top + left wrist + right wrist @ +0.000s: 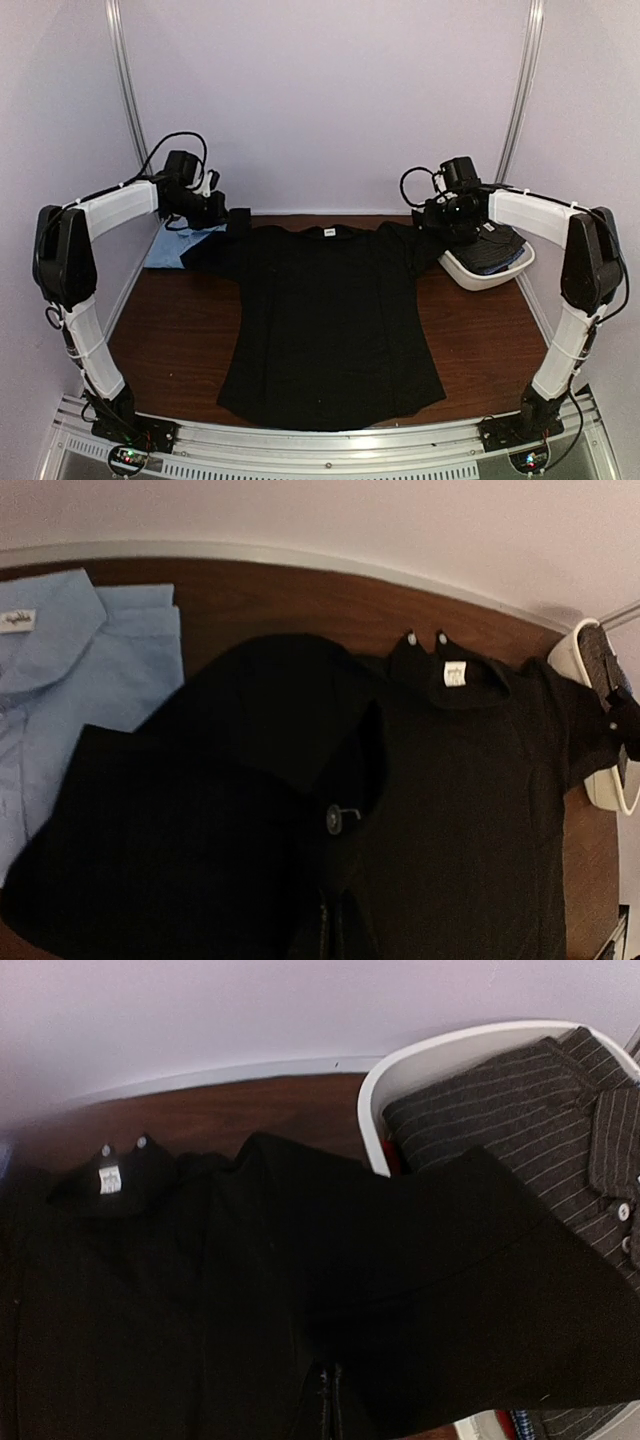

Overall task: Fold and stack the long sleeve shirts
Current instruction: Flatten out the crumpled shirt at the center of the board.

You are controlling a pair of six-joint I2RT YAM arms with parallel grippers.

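A plain black collared cloth shirt [330, 320] lies spread on the brown wooden bench [170, 330]. The left hand [228, 215] and right hand [428, 225] are each clamped on one of its sleeves near the far edge.

Both arms are up and reaching far! The left arm [75, 300] climbs from its near-left base, bends at the elbow and runs its forearm inward at the far left. The right arm [578, 300] mirrors it at the far right. The left gripper [222, 212] is pinched tight on one sleeve of the black shirt [330, 320], and the right gripper [432, 222] is clamped on the other sleeve, fingers pressed together.
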